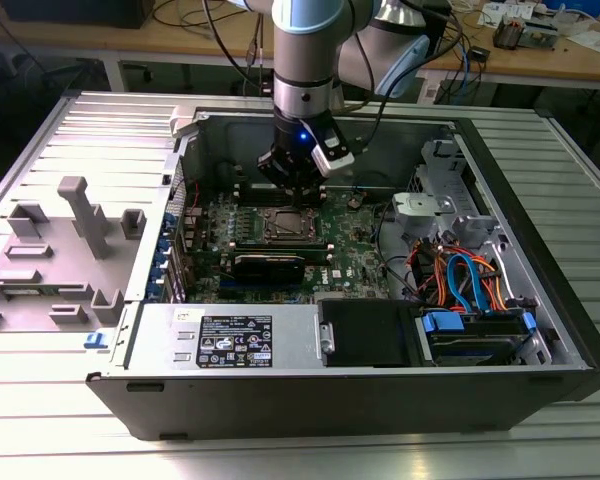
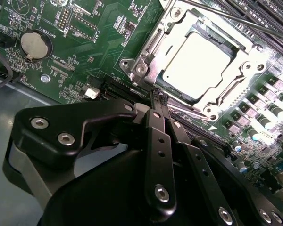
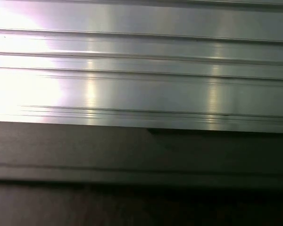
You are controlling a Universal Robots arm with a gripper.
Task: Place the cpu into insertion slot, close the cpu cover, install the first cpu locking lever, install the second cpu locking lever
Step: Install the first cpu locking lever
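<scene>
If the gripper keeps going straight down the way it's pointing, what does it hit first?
Probably the near edge of the cpu cover, closed over the cpu; the gripper points at that rim, though depth is hard to judge.

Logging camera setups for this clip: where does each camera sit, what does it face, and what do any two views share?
Exterior view: off the arm, looking down into the open computer case; shows the arm and gripper over the cpu.
Second wrist view: on the arm, looking past the shut gripper at the cpu under the cpu cover.
First wrist view: faces ribbed metal panel.
Shared: exterior and second wrist views show gripper and cpu.
</scene>
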